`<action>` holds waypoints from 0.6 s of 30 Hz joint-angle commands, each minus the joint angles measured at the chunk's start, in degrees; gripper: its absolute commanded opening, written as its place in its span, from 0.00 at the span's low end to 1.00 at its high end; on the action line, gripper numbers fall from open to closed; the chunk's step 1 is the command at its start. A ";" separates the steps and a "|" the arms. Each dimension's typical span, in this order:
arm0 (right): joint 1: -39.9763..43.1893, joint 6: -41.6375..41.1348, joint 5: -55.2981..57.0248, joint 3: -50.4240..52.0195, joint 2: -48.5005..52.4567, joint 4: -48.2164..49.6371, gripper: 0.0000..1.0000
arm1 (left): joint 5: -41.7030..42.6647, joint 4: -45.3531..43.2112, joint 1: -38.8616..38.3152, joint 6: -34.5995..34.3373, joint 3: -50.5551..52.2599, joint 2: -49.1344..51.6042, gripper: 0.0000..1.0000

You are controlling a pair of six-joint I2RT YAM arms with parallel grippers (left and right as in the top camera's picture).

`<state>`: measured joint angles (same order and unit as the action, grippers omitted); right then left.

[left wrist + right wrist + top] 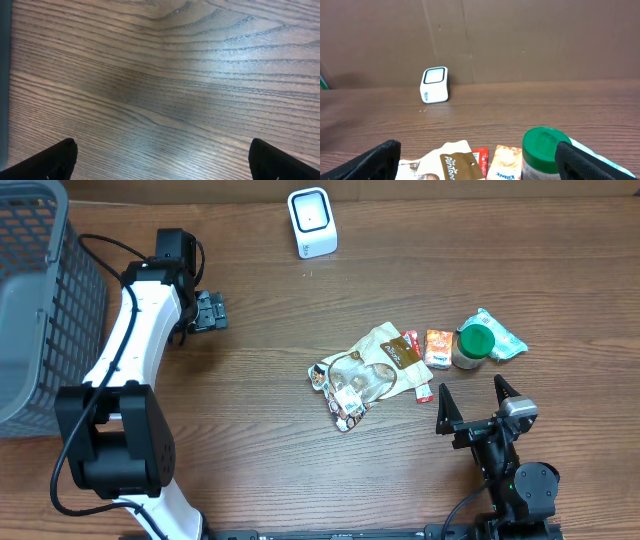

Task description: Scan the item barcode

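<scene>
Right gripper (471,393): wide open, empty, just short of jar | left gripper (210,311): open, empty, over bare tabletop (270,440) | jar (474,345): upright, right of pouch (372,368), scanner (312,222) well beyond | handling: likely rigid, light, smooth; grasp across its sides.

Mock checkout; barcode scanner (311,222), basket (45,290), snack packets (375,365).

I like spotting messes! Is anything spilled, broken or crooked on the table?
Nothing is spilled or broken. The snack bag lies crumpled and slanted in the middle, and the green-lidded jar stands upright among small packets.
</scene>
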<state>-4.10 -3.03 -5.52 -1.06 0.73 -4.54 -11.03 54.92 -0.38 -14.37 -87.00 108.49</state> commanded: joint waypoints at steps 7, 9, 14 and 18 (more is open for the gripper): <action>0.33 -0.42 0.74 0.61 -0.57 0.13 1.00 | 0.11 0.11 -0.74 0.68 -0.81 -21.51 1.00; 0.33 -0.42 0.74 0.61 -0.57 0.13 1.00 | 0.11 0.13 -0.70 0.68 -0.81 -27.06 1.00; 0.33 -0.42 0.74 0.61 -0.57 0.13 1.00 | 0.13 0.15 -0.76 0.68 -0.81 -41.68 1.00; 0.33 -0.42 0.74 0.61 -0.57 0.13 1.00 | 0.11 0.35 -0.76 0.68 -0.81 -50.95 0.99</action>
<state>-4.10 -3.01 -5.50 -1.06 0.73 -4.56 -10.98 54.89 -1.13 -14.39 -87.15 62.35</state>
